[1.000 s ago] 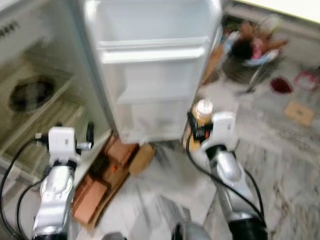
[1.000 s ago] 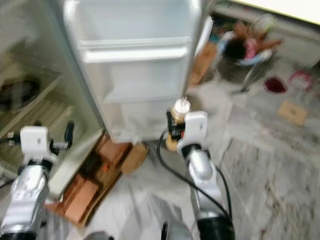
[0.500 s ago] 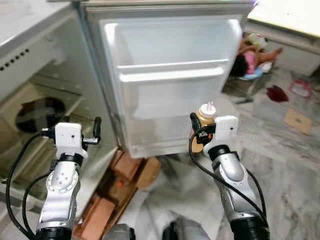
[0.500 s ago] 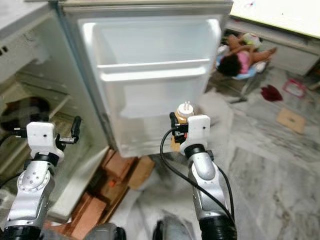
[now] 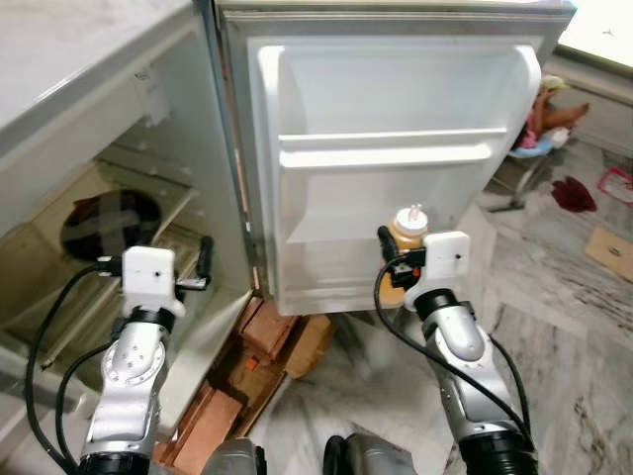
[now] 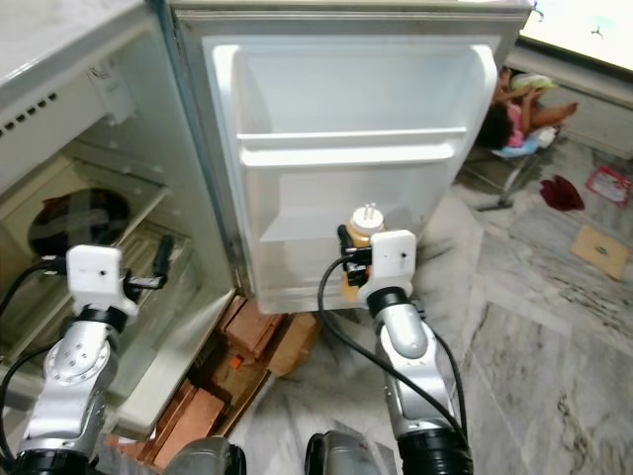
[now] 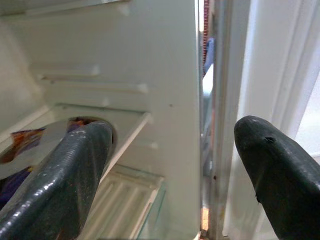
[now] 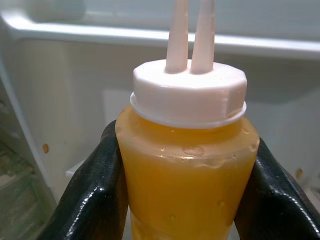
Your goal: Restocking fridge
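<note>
Right gripper (image 8: 182,200) clamps yellow sauce bottle (image 5: 407,237) at frame center, before the open fridge door (image 5: 396,109). Left gripper (image 7: 175,180) spread, empty. Next: lift onto door shelf (image 5: 386,153).

Both eye views are bright and evenly lit, with daylight glare blowing out the upper right corner. The white fridge door (image 5: 396,148) reflects soft light, while the fridge interior (image 5: 109,228) sits dimmer and yellowish. The edges bend slightly. In the wrist views the near black fingers (image 7: 75,170) are soft and glossy, and the bottle (image 8: 187,165) fairly sharp.
</note>
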`<state>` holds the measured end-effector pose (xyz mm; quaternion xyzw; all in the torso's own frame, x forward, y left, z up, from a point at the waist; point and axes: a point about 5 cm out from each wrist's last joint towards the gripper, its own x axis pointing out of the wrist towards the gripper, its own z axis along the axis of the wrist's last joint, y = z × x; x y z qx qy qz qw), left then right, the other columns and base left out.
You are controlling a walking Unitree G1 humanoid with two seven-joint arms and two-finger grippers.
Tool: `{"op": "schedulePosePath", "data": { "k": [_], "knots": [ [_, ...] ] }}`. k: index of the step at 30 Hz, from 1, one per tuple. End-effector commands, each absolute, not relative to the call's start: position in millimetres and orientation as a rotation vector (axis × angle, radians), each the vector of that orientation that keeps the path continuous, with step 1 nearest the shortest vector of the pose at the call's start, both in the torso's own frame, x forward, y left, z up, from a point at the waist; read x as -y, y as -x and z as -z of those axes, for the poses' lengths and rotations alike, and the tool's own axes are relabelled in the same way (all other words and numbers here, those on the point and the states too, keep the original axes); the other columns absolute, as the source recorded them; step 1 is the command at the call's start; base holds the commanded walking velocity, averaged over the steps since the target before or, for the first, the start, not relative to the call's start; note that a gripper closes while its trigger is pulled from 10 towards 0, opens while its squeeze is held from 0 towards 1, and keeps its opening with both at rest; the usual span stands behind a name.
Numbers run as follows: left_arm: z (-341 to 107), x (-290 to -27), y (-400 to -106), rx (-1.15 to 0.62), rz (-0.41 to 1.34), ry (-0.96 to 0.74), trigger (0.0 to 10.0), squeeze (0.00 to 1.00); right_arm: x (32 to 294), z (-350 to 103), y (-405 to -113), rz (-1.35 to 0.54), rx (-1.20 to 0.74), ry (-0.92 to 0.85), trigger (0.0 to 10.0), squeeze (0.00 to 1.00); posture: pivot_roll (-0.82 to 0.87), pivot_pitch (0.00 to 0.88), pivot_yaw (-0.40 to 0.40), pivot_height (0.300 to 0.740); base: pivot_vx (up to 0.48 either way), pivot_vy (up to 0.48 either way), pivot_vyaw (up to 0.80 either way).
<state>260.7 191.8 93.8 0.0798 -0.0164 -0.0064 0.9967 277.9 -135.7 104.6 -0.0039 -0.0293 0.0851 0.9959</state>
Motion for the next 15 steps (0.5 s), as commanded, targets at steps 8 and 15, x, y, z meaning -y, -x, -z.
{"op": "schedulePosePath", "data": {
  "k": [8, 15],
  "knots": [
    [-93.4, -189.6, -258.7, 0.035, 0.039, -0.161, 10.0, 0.0, 138.9, -107.6, -279.2, -0.161, 0.075, 0.01, 10.0, 0.0, 0.01, 0.096, -0.047, 0.74, 0.06, -0.36, 0.24],
    [-92.9, -189.1, -258.4, 0.033, 0.039, -0.158, 10.0, 0.0, 139.6, -106.3, -278.9, -0.158, 0.071, 0.014, 10.0, 0.0, 0.01, 0.096, -0.048, 0.74, 0.034, -0.418, 0.0]
  ]
}}
